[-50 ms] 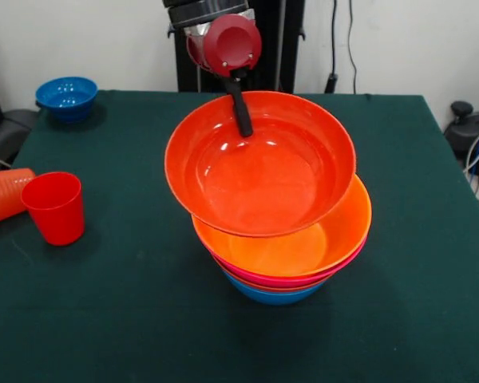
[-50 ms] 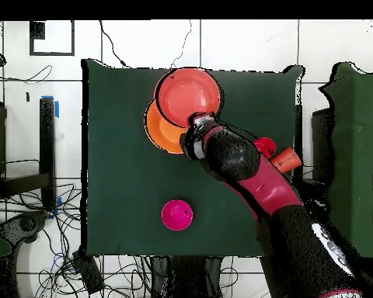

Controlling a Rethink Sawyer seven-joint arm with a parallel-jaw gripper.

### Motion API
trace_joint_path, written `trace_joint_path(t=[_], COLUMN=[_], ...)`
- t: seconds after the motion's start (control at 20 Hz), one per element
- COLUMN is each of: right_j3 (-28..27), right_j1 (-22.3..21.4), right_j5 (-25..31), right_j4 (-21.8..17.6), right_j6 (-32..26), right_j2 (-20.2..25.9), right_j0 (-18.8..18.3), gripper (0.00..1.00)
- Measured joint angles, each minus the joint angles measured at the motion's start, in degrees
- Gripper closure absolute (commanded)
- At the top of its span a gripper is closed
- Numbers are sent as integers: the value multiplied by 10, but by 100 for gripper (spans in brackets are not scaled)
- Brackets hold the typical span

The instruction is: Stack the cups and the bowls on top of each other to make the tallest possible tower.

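The gripper (image 1: 243,120) pinches the far rim of a wide, glossy red-orange plastic bowl (image 1: 259,163), holding it tilted and off-centre over the tower (image 1: 283,263) of nested bowls. Let go like this, it could slide off or tip the pile. A smooth red cup (image 1: 54,207) stands right beside a ribbed orange cup (image 1: 4,194) lying on its side; the green table (image 1: 144,319) is bare in front of the tower.

Middle bowls (image 1: 291,281) of the tower (image 1: 283,263) show only rim edges.
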Motion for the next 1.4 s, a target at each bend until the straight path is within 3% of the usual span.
trace_joint_path(t=[0.55,1.4], right_j3=[-5,-14], right_j1=[31,67], right_j5=[-32,-33], right_j4=[13,12], right_j6=[0,0], right_j2=[26,43], right_j0=[12,2], gripper=[100,100])
